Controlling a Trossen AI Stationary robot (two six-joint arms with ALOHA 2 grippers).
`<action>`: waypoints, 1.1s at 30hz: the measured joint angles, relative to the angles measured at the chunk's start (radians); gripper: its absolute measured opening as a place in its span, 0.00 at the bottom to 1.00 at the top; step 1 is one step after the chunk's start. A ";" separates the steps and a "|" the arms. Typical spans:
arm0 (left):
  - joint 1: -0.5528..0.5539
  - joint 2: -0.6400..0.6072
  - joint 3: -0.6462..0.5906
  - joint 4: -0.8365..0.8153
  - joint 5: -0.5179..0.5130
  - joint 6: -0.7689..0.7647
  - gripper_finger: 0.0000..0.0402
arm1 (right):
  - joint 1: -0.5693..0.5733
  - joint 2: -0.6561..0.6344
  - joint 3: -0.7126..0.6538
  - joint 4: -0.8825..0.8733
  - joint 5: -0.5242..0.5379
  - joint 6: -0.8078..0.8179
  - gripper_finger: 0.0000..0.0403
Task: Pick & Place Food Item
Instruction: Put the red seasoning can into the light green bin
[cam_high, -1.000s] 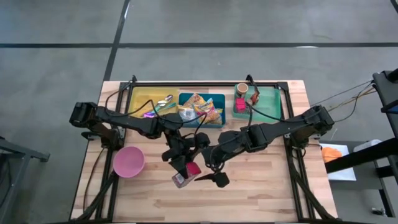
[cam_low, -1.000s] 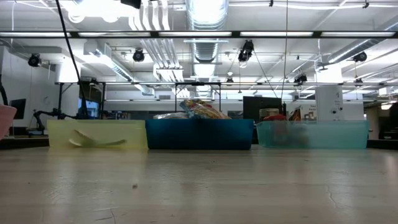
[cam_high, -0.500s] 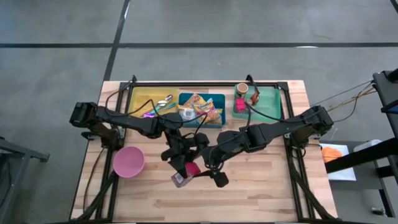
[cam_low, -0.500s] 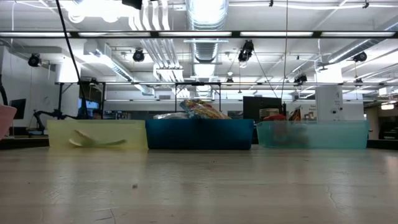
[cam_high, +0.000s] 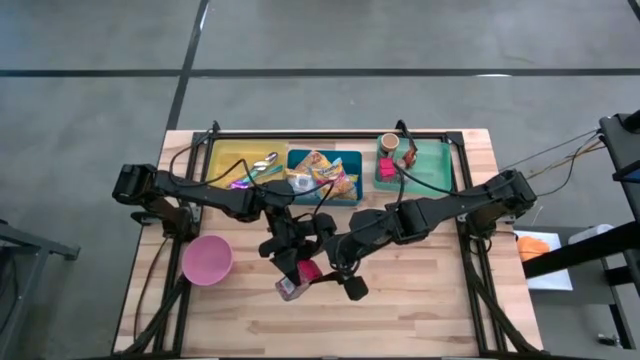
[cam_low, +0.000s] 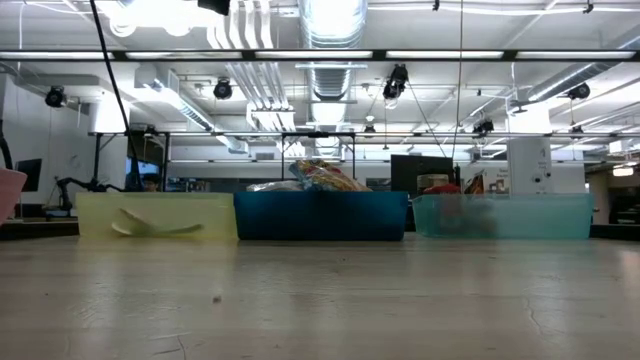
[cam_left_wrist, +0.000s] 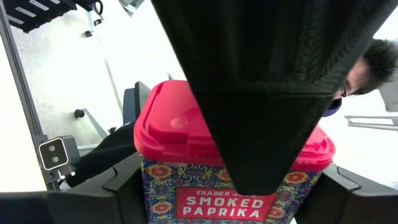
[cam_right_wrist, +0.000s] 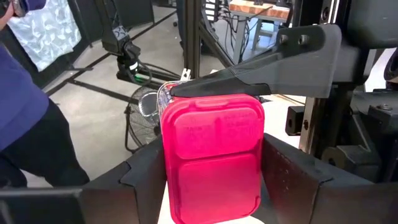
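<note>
overhead, table-level, two close wrist views

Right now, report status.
Left pincer shut on paprika tin. Right pincer closing around its red lid. Nothing in the way.

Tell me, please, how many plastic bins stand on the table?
3, in a row along the far edge: yellow bin on the left, blue bin in the middle, green bin on the right. None seems hidden.

Glossy red plastic lid (cam_right_wrist: 212, 158) tops the printed paprika tin (cam_left_wrist: 231, 186); the table (cam_high: 420, 310) is matt wood.
</note>
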 joint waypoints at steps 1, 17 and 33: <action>0.000 0.000 0.001 0.000 0.001 -0.001 0.72 | 0.001 -0.001 0.000 0.000 0.000 0.000 0.52; -0.002 0.000 0.001 -0.002 0.006 -0.034 0.89 | 0.013 -0.011 -0.002 -0.006 -0.018 0.058 0.52; 0.080 -0.029 -0.003 -0.032 -0.051 -0.105 0.89 | 0.026 -0.076 -0.003 -0.113 0.092 0.161 0.52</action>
